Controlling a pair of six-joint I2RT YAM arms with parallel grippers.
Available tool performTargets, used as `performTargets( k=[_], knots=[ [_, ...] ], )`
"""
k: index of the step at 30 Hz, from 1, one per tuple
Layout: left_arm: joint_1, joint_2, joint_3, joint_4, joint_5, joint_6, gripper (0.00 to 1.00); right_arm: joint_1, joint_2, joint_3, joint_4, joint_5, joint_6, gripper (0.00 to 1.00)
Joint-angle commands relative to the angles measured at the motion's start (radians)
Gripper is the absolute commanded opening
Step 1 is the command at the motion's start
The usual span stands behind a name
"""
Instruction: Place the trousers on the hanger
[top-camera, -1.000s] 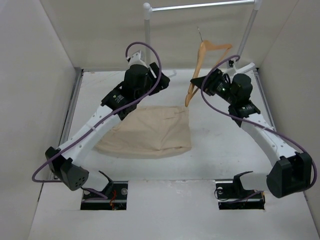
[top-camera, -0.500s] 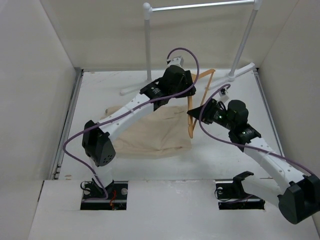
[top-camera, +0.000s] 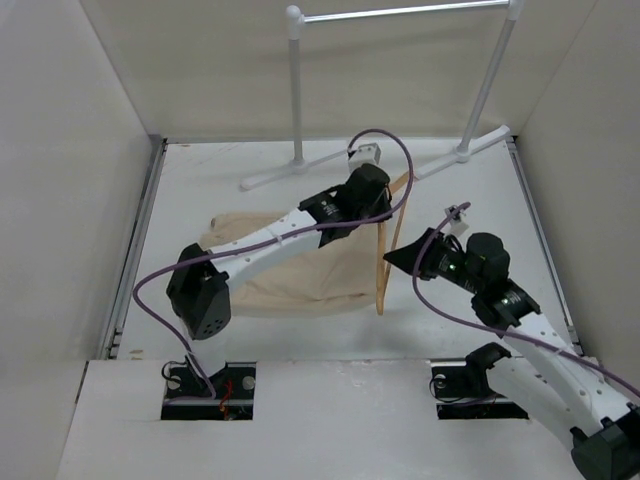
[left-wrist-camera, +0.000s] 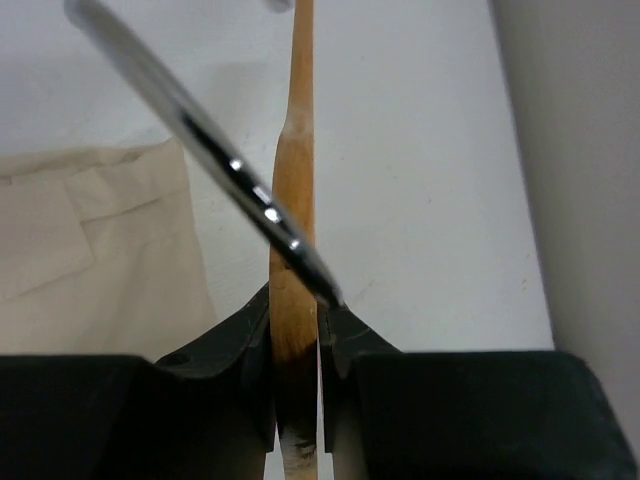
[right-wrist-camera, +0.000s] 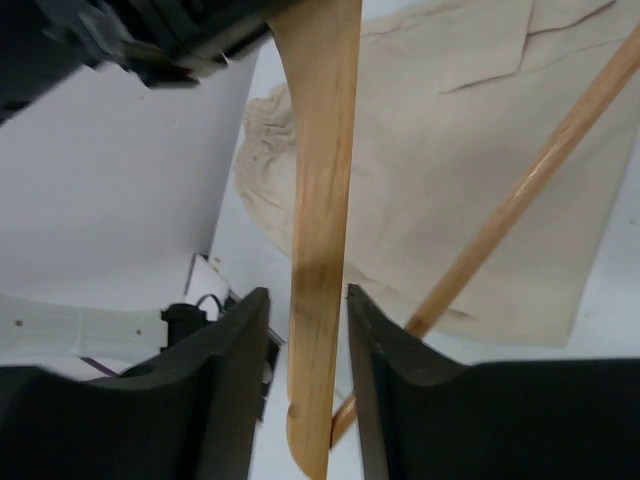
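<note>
The trousers (top-camera: 300, 270) lie folded flat on the tabletop (top-camera: 200, 190), left of the middle and somewhat nearer the near edge than the far one, with the left arm's forearm reaching across above them. The hanger (top-camera: 382, 285) stands along their right side, right of the tabletop's centre, its length running from the far side toward the near edge, and both arms meet at it. The left pincer (left-wrist-camera: 297, 320) is pressed together on the hanger's wooden body just below the metal hook (left-wrist-camera: 200, 130), both fingers tight against the wood in the left wrist view, with a pocket corner of the cloth showing off to one side. The right pincer (right-wrist-camera: 306, 295) comes in from the right edge and straddles one wooden arm of the hanger near its end: one finger (right-wrist-camera: 400, 400) looks to touch the wood while a thin gap shows at the other, so I cannot tell whether it truly grips. Behind that arm the crossbar (right-wrist-camera: 530, 190) slants over the cloth. A white garment rack (top-camera: 297, 90) stands along the far edge
</note>
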Motion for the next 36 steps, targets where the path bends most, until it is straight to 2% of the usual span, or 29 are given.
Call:
performTargets(
  k=[1, 3, 5, 7, 8, 10, 13, 17, 23, 29, 34, 36],
  knots=[
    [-0.041, -0.099, -0.109, 0.086, -0.120, -0.079, 0.00, -0.038, -0.084, 0.016, -0.108, 0.053, -0.060, 0.50],
    [-0.072, -0.125, -0.184, 0.144, -0.166, -0.124, 0.00, -0.060, -0.100, 0.033, -0.180, 0.076, -0.072, 0.49],
    [-0.118, -0.157, -0.282, 0.236, -0.258, -0.162, 0.00, -0.078, -0.086, 0.056, -0.240, 0.102, -0.075, 0.37],
    [-0.156, -0.177, -0.363, 0.343, -0.318, -0.164, 0.00, -0.091, -0.055, 0.065, -0.259, 0.139, -0.072, 0.20],
    [-0.170, -0.179, -0.394, 0.386, -0.343, -0.164, 0.00, -0.092, -0.026, 0.071, -0.260, 0.148, -0.074, 0.14],
    [-0.184, -0.174, -0.437, 0.440, -0.372, -0.173, 0.00, -0.088, 0.046, 0.095, -0.257, 0.158, -0.078, 0.11],
    [-0.189, -0.158, -0.496, 0.498, -0.389, -0.204, 0.00, -0.065, 0.161, 0.117, -0.208, 0.193, -0.089, 0.12],
    [-0.189, -0.147, -0.569, 0.569, -0.404, -0.250, 0.00, -0.046, 0.339, 0.129, -0.107, 0.227, -0.098, 0.20],
    [-0.180, -0.136, -0.644, 0.609, -0.421, -0.312, 0.00, -0.045, 0.543, 0.120, 0.078, 0.218, -0.067, 0.42],
    [-0.161, -0.104, -0.697, 0.660, -0.383, -0.366, 0.00, -0.025, 0.702, 0.154, 0.184, 0.192, -0.071, 0.44],
    [-0.144, -0.072, -0.697, 0.672, -0.347, -0.385, 0.00, -0.006, 0.796, 0.187, 0.201, 0.202, -0.067, 0.44],
    [-0.138, -0.065, -0.692, 0.677, -0.338, -0.385, 0.00, 0.000, 0.830, 0.198, 0.192, 0.221, -0.066, 0.48]
  ],
)
